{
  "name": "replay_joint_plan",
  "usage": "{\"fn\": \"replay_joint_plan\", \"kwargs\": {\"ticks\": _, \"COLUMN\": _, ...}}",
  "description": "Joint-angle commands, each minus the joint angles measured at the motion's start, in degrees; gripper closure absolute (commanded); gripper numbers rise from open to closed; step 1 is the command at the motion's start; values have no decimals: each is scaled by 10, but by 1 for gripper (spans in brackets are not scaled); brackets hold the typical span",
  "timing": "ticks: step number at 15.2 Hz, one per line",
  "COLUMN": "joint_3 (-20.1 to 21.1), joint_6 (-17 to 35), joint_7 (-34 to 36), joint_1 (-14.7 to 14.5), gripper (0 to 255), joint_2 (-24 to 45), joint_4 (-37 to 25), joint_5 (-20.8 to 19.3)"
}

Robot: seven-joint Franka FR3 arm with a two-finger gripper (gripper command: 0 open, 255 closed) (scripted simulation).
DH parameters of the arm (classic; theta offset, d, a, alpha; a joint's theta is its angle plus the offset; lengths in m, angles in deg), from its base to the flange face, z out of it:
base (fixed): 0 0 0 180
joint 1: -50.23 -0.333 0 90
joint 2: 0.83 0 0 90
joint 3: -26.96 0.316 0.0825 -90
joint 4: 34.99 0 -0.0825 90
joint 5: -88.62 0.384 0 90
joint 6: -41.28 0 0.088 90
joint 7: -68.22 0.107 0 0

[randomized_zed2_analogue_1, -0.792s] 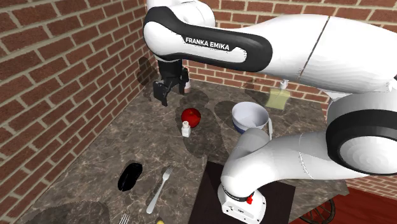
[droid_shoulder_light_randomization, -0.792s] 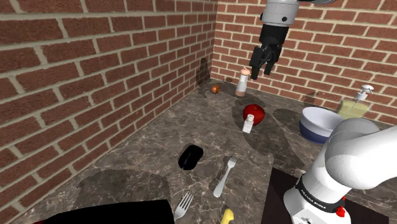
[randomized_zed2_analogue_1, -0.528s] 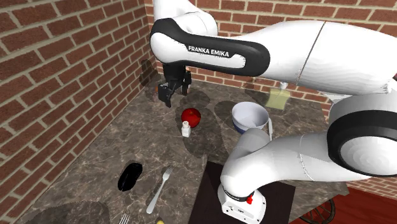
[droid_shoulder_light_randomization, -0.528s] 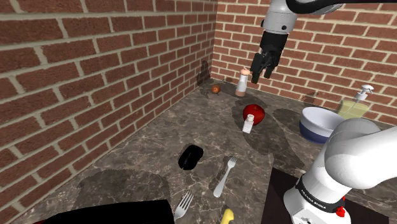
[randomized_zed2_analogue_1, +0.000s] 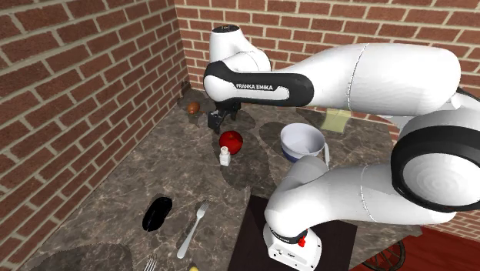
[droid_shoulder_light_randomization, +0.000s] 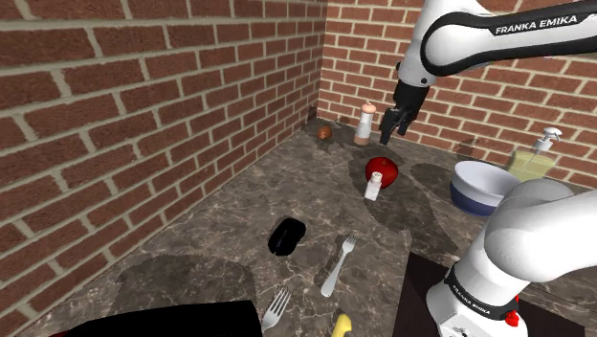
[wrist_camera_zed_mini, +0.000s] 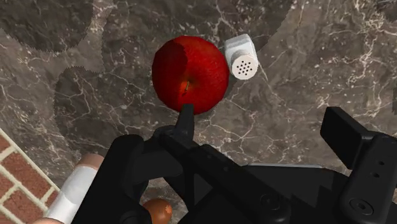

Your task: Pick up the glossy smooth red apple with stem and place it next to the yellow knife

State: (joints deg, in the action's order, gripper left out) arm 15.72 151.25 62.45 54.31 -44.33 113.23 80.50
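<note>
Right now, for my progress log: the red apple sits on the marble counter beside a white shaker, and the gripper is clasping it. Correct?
Not quite. The red apple does sit on the marble counter beside the white shaker, but the gripper is not clasping it: the wrist view shows its fingers apart, the apple untouched below.

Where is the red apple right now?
In the shoulder view, the red apple rests on the counter right of centre, close beside a small white shaker, with the blue bowl to that view's right.
</note>
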Motion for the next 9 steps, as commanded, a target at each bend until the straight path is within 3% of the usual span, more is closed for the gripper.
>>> {"fn": "replay_joint_plan", "kwargs": {"ticks": 1, "joint_3": -16, "joint_6": 47, "joint_7": -11, "joint_1": 9, "gripper": 0, "joint_2": 14, "joint_4": 20, "joint_5": -15}}
{"fn": "replay_joint_plan", "kwargs": {"ticks": 6, "joint_3": -64, "joint_6": 166, "joint_7": -44, "joint_1": 34, "gripper": 0, "joint_2": 65, "joint_4": 58, "joint_5": -52}}
{"fn": "replay_joint_plan", "kwargs": {"ticks": 9, "joint_3": -70, "joint_6": 195, "joint_7": -44, "joint_1": 34, "gripper": 0, "joint_2": 81, "joint_4": 71, "joint_5": -54}}
